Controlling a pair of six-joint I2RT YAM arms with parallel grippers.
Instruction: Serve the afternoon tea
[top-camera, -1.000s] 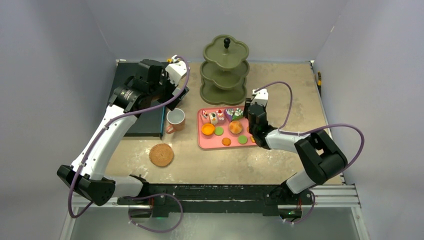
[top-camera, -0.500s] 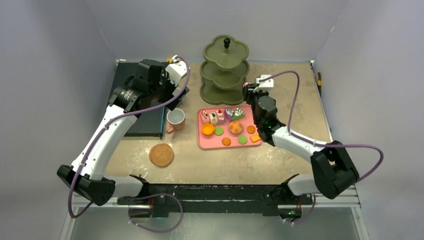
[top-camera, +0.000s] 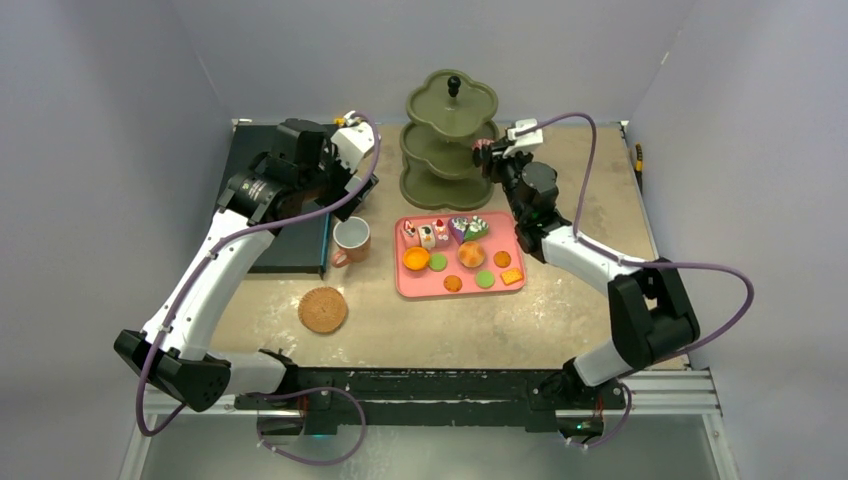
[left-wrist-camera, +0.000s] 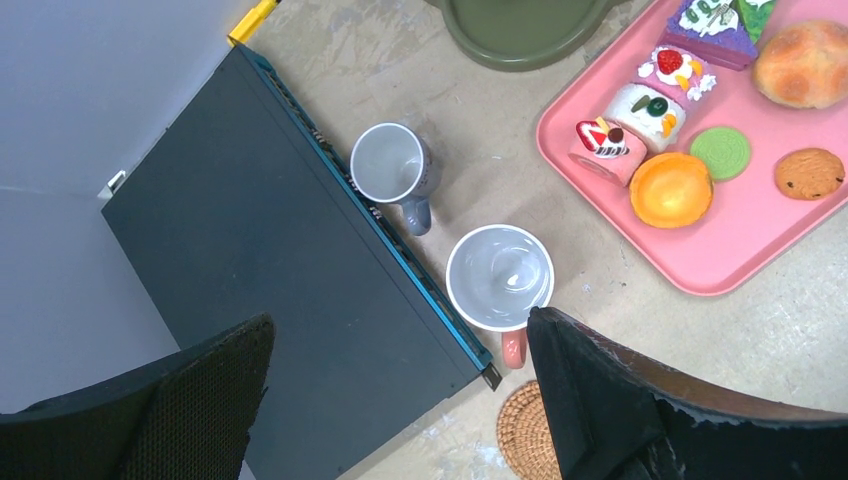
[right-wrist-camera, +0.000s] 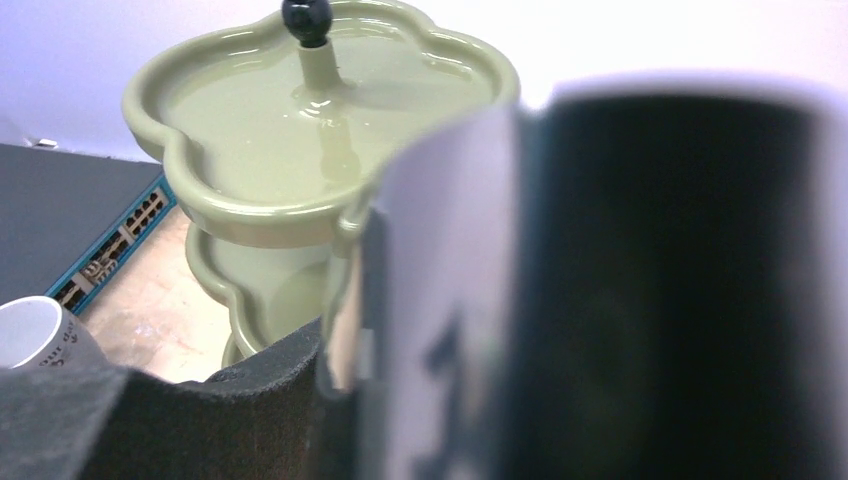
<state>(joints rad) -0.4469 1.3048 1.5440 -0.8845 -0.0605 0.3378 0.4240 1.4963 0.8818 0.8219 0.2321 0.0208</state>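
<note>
My right gripper (top-camera: 494, 160) is up beside the middle tier of the green three-tier stand (top-camera: 450, 140), shut on a small pinkish thing; I cannot tell what it is. A blur fills much of the right wrist view. Toy sweets lie on the pink tray (top-camera: 415, 287): cake slices (top-camera: 441, 229), an orange round (top-camera: 416, 259), green rounds (top-camera: 438, 262). The orange mug (top-camera: 351, 240), white inside, stands left of the tray. The grey mug (left-wrist-camera: 392, 165) stands beyond it. My left gripper (left-wrist-camera: 400, 400) hangs open, high over the mugs.
A black box with a blue edge (top-camera: 270, 220) lies at the left, against the mugs. A round woven coaster (top-camera: 323, 309) lies in front of the orange mug. Grey walls close in the back and both sides.
The right arm rose from the tray's right side and swung back to the green stand, carrying the small pinkish thing. The left arm stayed put.
</note>
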